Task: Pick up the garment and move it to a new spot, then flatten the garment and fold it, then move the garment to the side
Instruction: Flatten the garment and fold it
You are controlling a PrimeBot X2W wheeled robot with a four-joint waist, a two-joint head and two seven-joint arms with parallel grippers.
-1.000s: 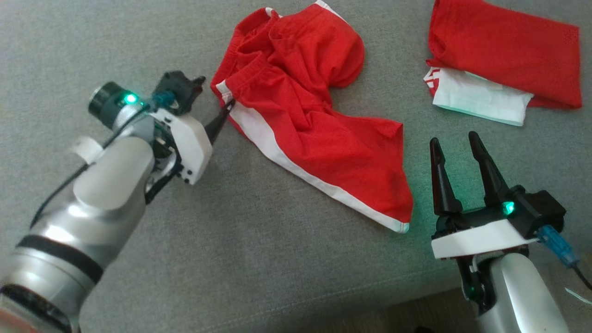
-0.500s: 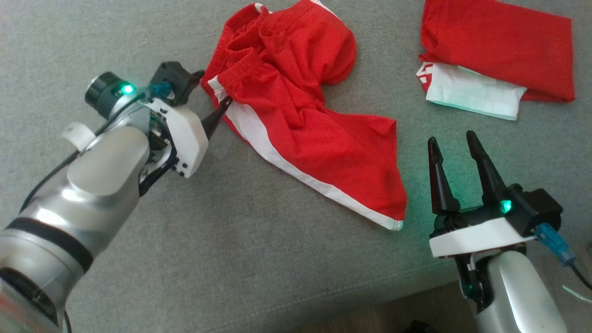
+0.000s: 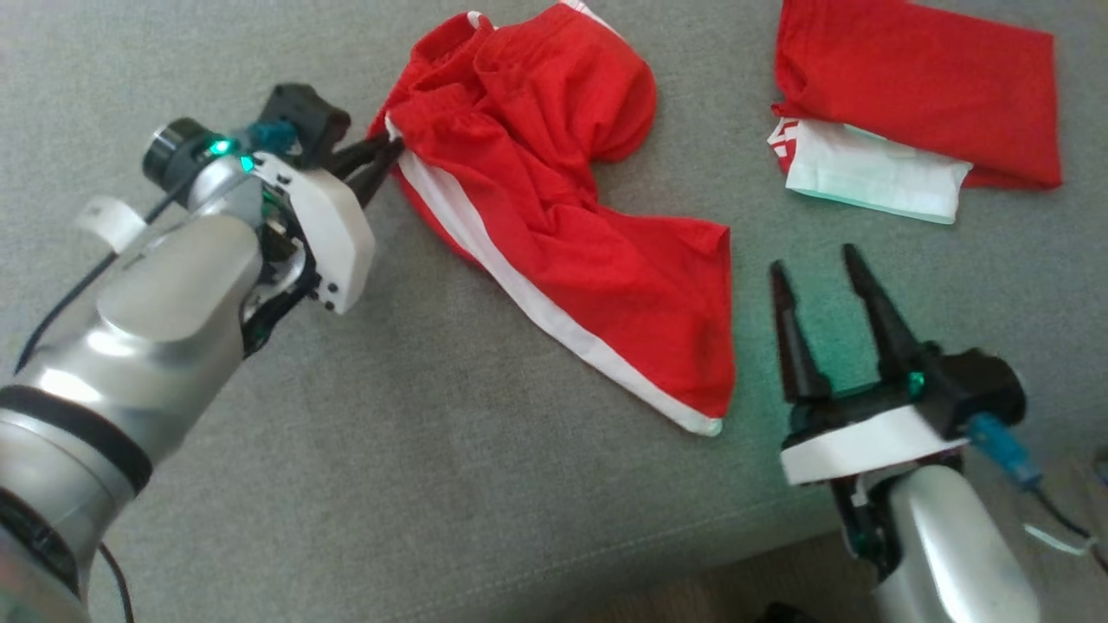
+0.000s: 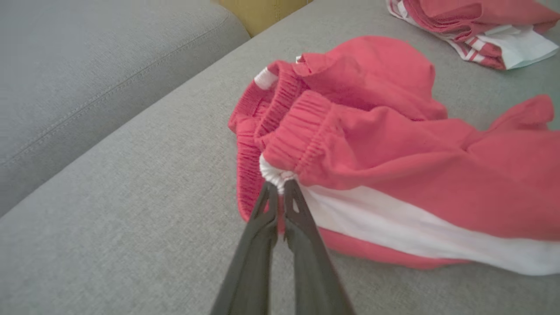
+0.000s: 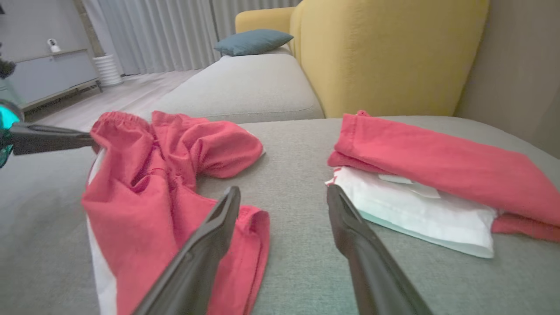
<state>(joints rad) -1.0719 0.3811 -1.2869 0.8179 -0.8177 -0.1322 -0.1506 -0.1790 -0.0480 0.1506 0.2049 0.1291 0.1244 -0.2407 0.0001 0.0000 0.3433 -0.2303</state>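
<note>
**Item 1. Garment** (image 3: pixel 563 234): red shorts with a white side stripe (image 4: pixel 393 227). They lie crumpled on the grey sofa seat (image 3: pixel 389 484), between your two grippers. The waistband (image 4: pixel 297 131) is bunched at the left end, and one leg hem trails toward the right. Nothing is flattened or folded; I judge you are at the very start, on the pick-up.

**Item 2. Left gripper** (image 3: pixel 385 156): the fingers are pressed together, pinching the waistband corner where the white stripe meets the elastic (the left wrist view shows this best). It looks a sensible hold, because gathered elastic is thick and slips less than thin cloth. Lifting from a corner should also let the rest hang free. The bite looks small, so raise it gently.

**Item 3. Right gripper** (image 3: pixel 815 258): the fingers are spread wide and hold nothing. It stands near the leg hem, apart from it, probably kept ready to take the other end when you flatten.

**Item 4. Folded pile** (image 3: pixel 917 95): a red piece lies on top of a white one (image 3: pixel 874 173), at the far right of the seat and well apart from the shorts. Keep your carry clear of it.

**Item 5. Yellow armchair** (image 5: pixel 385 52): stands behind the seat and plays no part in the task.
</note>
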